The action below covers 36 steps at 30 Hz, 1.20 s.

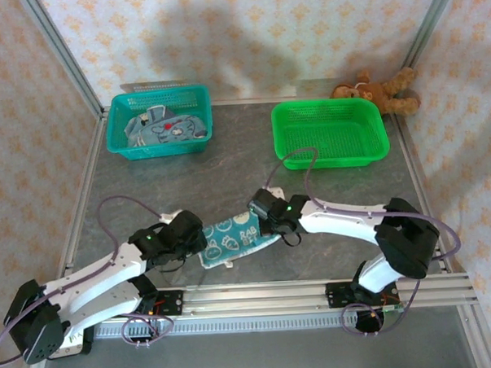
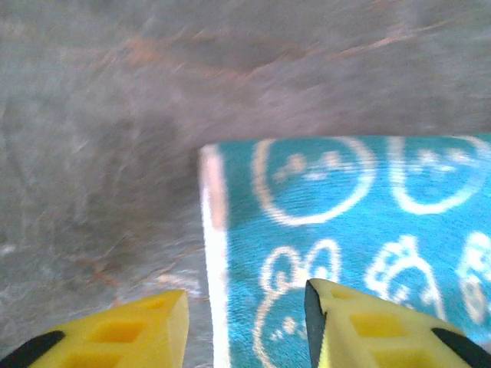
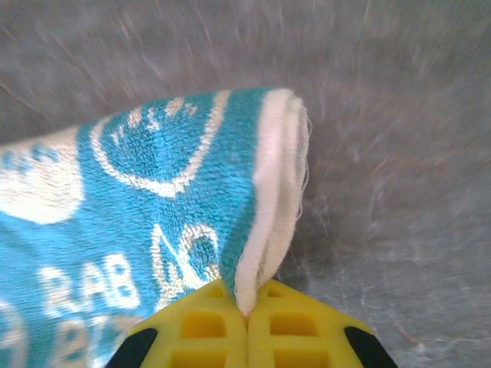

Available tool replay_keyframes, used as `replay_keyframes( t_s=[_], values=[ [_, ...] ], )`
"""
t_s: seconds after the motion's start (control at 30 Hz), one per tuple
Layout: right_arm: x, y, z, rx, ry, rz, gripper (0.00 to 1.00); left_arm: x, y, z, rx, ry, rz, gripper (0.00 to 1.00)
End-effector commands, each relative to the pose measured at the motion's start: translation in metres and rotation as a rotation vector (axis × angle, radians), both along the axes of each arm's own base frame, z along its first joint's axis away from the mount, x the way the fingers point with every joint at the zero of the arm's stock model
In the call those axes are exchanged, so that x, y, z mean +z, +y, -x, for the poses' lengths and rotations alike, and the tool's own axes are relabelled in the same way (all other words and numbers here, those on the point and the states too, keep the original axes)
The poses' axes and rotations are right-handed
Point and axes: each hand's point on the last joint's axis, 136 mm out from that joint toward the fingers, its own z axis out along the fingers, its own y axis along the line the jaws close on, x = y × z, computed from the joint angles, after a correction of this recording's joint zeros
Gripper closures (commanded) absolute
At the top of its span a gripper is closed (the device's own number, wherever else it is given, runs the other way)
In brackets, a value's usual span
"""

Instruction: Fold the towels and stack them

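A teal towel (image 1: 232, 240) with white bunny prints lies on the grey table between the two arms. My right gripper (image 3: 247, 313) is shut on its white-edged right end (image 3: 268, 199), which is lifted and doubled over. My left gripper (image 2: 245, 322) stands open over the towel's left edge (image 2: 215, 253), one yellow finger (image 2: 138, 330) above bare table, the other (image 2: 368, 326) above the cloth. More towels (image 1: 166, 129) lie bunched in the teal basket (image 1: 194, 96) at the back left.
An empty green basket (image 1: 331, 155) stands at the back right. A brown teddy bear (image 1: 380, 90) lies behind it in the corner. Patterned walls close in the table (image 1: 245, 172) on three sides; a metal rail (image 1: 315, 295) runs along the near edge.
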Motion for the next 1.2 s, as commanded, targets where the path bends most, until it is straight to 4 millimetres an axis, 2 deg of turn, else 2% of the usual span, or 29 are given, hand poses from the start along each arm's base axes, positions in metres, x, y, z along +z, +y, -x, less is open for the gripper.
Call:
replay_keyframes(
  t_s=[0.0, 0.1, 0.13, 0.17, 0.2, 0.37, 0.53, 0.63, 0.9, 1.17],
  values=[
    [0.050, -0.024, -0.024, -0.058, -0.086, 0.071, 1.00, 0.035, 0.003, -0.020, 0.004, -0.126, -0.018, 0.41],
    [0.081, -0.027, -0.047, -0.080, -0.114, 0.066, 1.00, 0.053, -0.001, -0.028, -0.008, -0.168, -0.007, 0.19],
    [0.090, -0.028, -0.056, -0.084, -0.127, 0.071, 1.00, 0.057, -0.002, -0.031, -0.014, -0.177, -0.006, 0.08],
    [0.099, -0.029, -0.065, -0.092, -0.142, 0.073, 1.00, 0.060, -0.003, -0.033, -0.020, -0.183, -0.008, 0.02],
    [0.107, -0.029, -0.075, -0.097, -0.151, 0.077, 1.00, 0.063, -0.004, -0.034, -0.026, -0.185, -0.014, 0.00],
    [0.138, -0.032, -0.124, -0.139, -0.176, 0.075, 1.00, 0.067, -0.010, -0.040, -0.057, -0.170, -0.027, 0.00],
    [0.159, -0.039, -0.169, -0.176, -0.195, 0.091, 1.00, 0.069, -0.012, -0.042, -0.069, -0.167, -0.034, 0.00],
    [0.167, -0.044, -0.190, -0.181, -0.201, 0.102, 1.00, 0.071, -0.011, -0.044, -0.066, -0.172, -0.038, 0.00],
    [0.179, -0.074, -0.221, -0.210, -0.191, 0.127, 1.00, 0.071, -0.007, -0.047, -0.065, -0.159, -0.051, 0.00],
    [0.200, -0.113, -0.238, -0.245, -0.222, 0.143, 1.00, 0.073, -0.008, -0.054, -0.069, -0.156, -0.056, 0.00]
  ],
)
